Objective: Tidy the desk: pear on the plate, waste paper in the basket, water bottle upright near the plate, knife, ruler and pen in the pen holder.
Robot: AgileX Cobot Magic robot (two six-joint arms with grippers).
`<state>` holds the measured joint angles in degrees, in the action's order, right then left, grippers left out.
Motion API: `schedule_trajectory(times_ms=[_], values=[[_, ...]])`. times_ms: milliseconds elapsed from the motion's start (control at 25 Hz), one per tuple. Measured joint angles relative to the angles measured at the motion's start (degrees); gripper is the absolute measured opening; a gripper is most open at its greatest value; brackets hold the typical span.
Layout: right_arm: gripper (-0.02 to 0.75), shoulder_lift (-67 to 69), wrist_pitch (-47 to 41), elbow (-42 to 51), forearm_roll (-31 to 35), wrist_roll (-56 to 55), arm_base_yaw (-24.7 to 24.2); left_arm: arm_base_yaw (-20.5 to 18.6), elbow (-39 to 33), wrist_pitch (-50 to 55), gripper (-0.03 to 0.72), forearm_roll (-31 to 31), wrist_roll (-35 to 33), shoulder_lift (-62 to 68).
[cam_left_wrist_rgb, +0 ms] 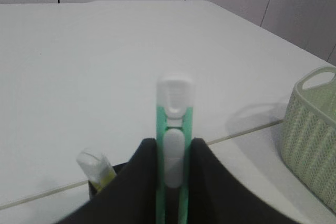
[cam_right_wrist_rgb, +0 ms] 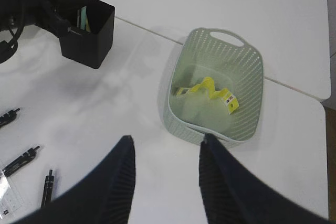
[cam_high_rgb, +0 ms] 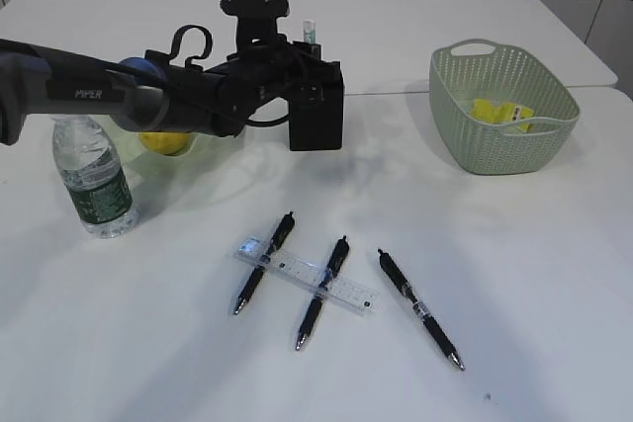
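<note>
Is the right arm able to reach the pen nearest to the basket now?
Probably yes. The right gripper is open and empty, and that pen lies alone on the table, apart from the ruler, nothing over it.

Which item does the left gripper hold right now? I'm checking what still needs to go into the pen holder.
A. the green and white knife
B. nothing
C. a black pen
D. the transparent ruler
A: in the left wrist view the left gripper clamps the green and white knife upright between its fingers, over the black pen holder.
</note>
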<state>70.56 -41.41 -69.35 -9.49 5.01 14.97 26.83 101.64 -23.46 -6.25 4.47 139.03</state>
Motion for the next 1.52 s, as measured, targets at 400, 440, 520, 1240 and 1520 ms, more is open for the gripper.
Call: schedule_trajectory(times_ms=[400, 440, 520, 1240, 1520], values=[[0.334, 0.0, 0.0, 0.0, -0.2, 0.0, 0.0, 0.0, 0.0, 1.6, 0.336, -0.1, 0.0, 0.0], [0.334, 0.0, 0.0, 0.0, -0.3, 0.0, 0.0, 0.0, 0.0, 2.4, 0.34, -0.1, 0.0, -0.2], [0.334, 0.0, 0.0, 0.0, -0.4, 0.0, 0.0, -0.1, 0.0, 4.5, 0.344, -0.1, 0.0, -1.4], [0.334, 0.0, -1.3, 0.0, 5.5, 1.8, 0.1, -3.9, 0.0, 43.5, 0.348, 14.7, -0.1, -23.0], [0.334, 0.3, -4.1, 0.0, 13.5, 9.5, 5.8, -5.9, 0.0, 61.9, 0.345, 13.9, 2.7, -31.2]])
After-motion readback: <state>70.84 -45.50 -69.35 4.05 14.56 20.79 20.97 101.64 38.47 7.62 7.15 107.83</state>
